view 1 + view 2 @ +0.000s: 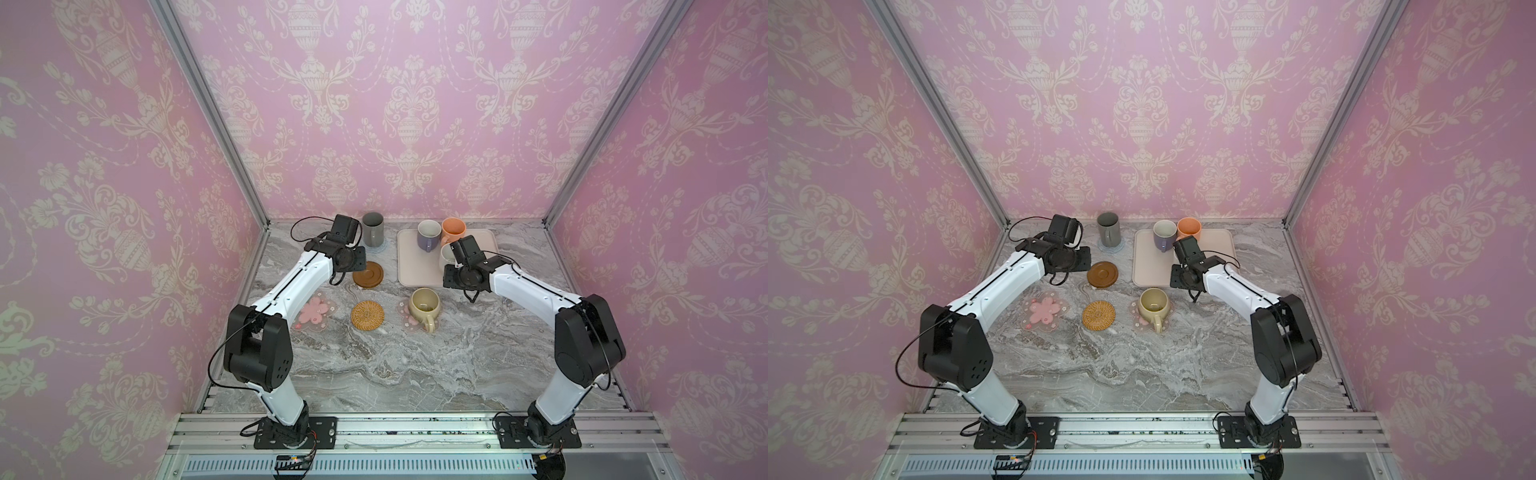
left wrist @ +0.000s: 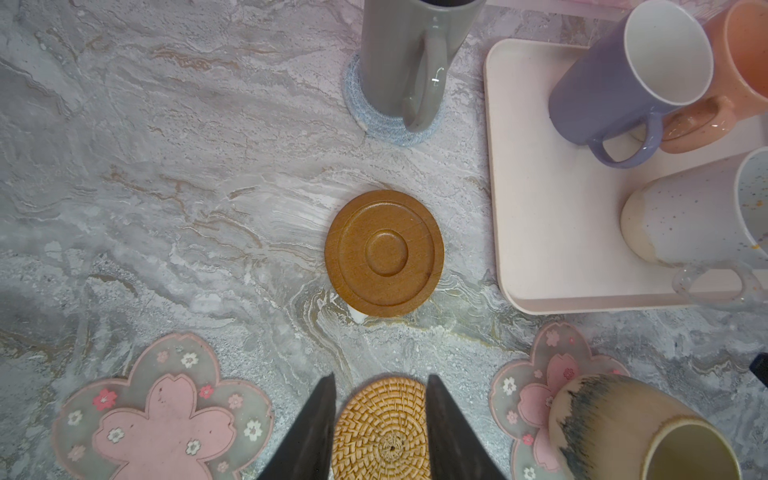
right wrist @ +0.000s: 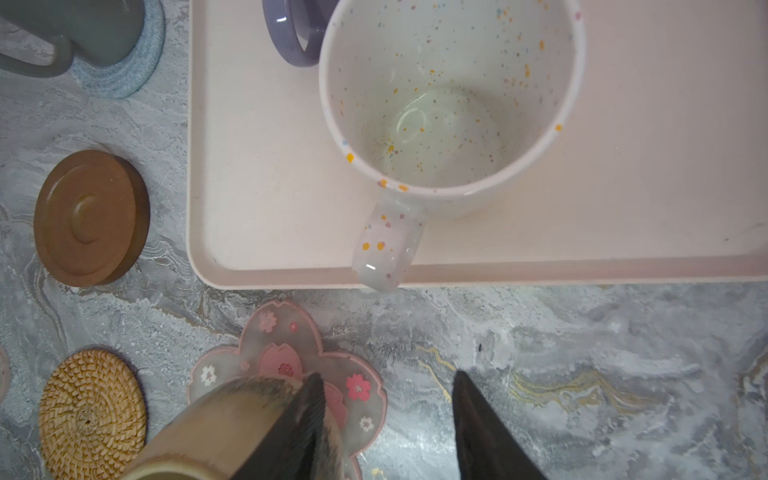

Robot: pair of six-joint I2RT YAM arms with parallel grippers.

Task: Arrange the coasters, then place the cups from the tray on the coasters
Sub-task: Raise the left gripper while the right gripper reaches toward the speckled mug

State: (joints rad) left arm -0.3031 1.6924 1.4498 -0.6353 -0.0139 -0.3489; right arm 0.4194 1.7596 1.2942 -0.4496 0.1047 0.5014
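The tall dark grey cup (image 1: 372,230) stands on the light-blue coaster (image 1: 379,250). The squat beige cup (image 1: 424,305) sits on a flower coaster (image 1: 409,322). Bare on the table lie the brown disc (image 1: 368,274), the rattan coaster (image 1: 367,314) and the other flower coaster (image 1: 314,311). The tray (image 1: 415,270) holds the lavender cup (image 1: 429,235), the peach-orange cup (image 1: 453,229) and the speckled white cup (image 3: 449,104). My left gripper (image 2: 380,376) hangs open and empty near the brown disc. My right gripper (image 3: 386,374) is open and empty over the table, just before the tray's near rim (image 3: 540,274).
Pink patterned walls close in the back and both sides of the marble table (image 1: 415,374). The speckled cup's handle (image 3: 386,245) juts over the tray's near rim toward my right gripper. The beige cup (image 3: 232,424) stands close beside one right finger.
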